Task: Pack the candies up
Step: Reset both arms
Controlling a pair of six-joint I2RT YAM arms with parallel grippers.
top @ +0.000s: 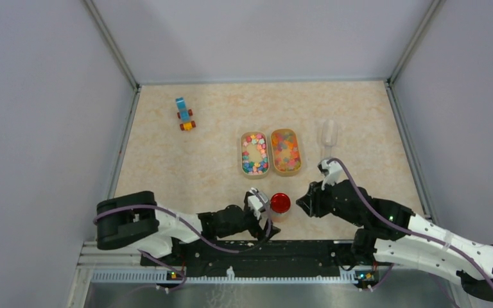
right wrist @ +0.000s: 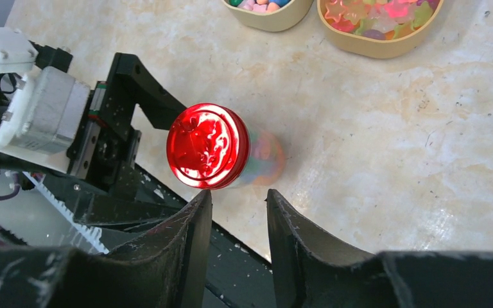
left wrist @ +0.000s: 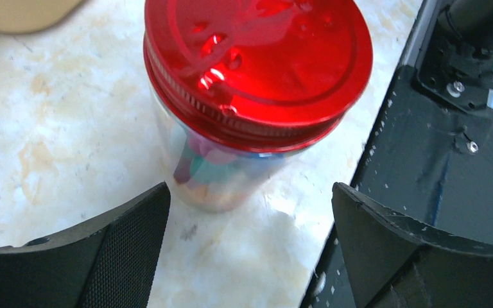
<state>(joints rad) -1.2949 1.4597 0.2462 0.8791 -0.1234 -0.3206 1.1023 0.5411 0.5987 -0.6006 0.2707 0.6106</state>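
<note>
- We saw candies point(top: 255, 154) heaped in two tan trays point(top: 287, 173) on the desk point(top: 167, 167) — more, seemingly, inside the red-lidded jar point(left wrist: 231, 183).
- The left jaws gaped either side of that jar, not touching it.
- The right jaws, narrowly parted, held nothing.

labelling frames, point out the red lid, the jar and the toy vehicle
red lid point(left wrist: 257, 58), left wrist view, top centre
jar point(left wrist: 173, 147), left wrist view, clear wall
toy vehicle point(top: 183, 112), top external view, blue body

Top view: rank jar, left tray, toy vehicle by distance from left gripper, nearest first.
1. Jar, just right of the left gripper.
2. Left tray, ahead at mid-table.
3. Toy vehicle, far back left.
</note>
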